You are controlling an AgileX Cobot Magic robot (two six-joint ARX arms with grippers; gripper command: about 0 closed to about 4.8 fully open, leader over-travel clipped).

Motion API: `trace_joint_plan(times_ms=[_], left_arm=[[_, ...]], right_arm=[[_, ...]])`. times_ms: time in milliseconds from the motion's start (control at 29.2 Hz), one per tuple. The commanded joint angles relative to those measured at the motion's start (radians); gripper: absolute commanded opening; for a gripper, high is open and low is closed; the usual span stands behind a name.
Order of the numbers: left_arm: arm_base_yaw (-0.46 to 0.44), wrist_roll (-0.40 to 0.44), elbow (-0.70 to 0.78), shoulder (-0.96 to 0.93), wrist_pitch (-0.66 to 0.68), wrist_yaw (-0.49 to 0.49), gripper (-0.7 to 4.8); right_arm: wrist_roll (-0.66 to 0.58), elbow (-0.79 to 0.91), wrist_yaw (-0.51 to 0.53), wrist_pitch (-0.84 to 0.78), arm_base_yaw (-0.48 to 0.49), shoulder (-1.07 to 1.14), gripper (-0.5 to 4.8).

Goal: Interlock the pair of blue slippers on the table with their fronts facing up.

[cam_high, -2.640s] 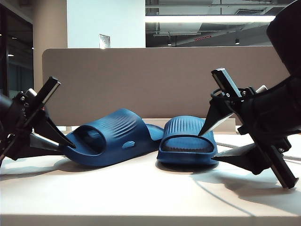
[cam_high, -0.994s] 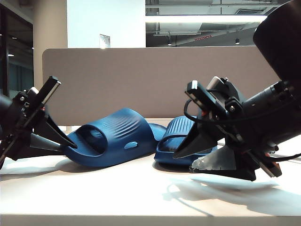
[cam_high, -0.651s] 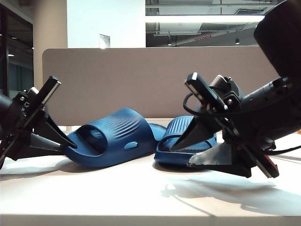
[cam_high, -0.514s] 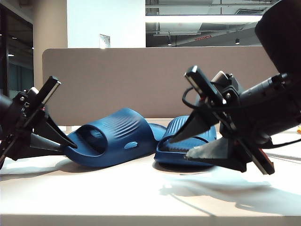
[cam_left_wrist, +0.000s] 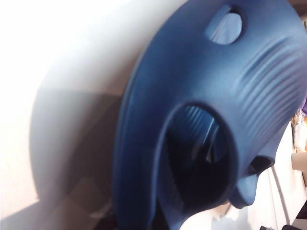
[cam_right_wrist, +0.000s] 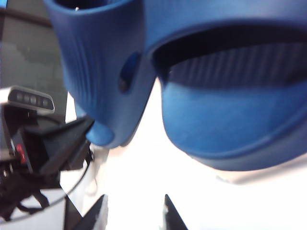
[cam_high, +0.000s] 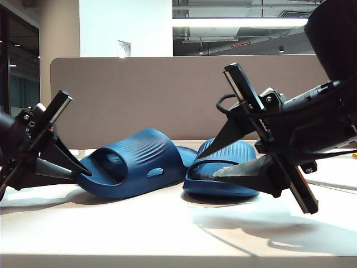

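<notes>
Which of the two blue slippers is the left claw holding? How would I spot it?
Start at the brown-grey divider panel behind the cream table. In front lie two blue slippers; take the left slipper, standing sole-down, with the left claw shut on its edge. The right slipper lies sole-down too, facing you.

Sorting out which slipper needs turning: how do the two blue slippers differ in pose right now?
The left slipper stands sole-down on the table, strap opening toward the left gripper, shut on its edge. The right slipper lies sole-down on the table, toe opening facing the camera; the right gripper stands part open close to it. Both are ribbed navy slides.
</notes>
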State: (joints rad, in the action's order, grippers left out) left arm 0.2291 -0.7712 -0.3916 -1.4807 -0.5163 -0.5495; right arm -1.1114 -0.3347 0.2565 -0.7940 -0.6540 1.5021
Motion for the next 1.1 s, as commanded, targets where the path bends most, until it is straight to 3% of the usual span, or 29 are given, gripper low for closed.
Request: trace_joint_plan(times_ms=[34,206,514,857,1097], left_arm=[[0.001,-0.007,-0.001,-0.002,0.006,-0.020,-0.06],[0.001,-0.009,-0.001,-0.002,0.006,-0.019,-0.06],[0.001,-0.026,-0.001,-0.002,0.006,-0.014,-0.06],[0.001,-0.030,-0.001,-0.002,0.031,-0.016,-0.06],[0.001,-0.034,-0.001,-0.002,0.041,-0.016,-0.06]], right_arm=[[-0.086,-0.002,-0.041,-0.005,-0.002,-0.005,1.50],[-0.176,-0.004,-0.100,0.033,-0.020,-0.005,2.15],[-0.224,-0.032,-0.174,0.085,-0.063,-0.005,2.17],[-0.229,-0.155,-0.214,0.335,-0.065,-0.005,2.22],[-0.410,-0.180,-0.263,0.413,-0.107,-0.020,2.23]])
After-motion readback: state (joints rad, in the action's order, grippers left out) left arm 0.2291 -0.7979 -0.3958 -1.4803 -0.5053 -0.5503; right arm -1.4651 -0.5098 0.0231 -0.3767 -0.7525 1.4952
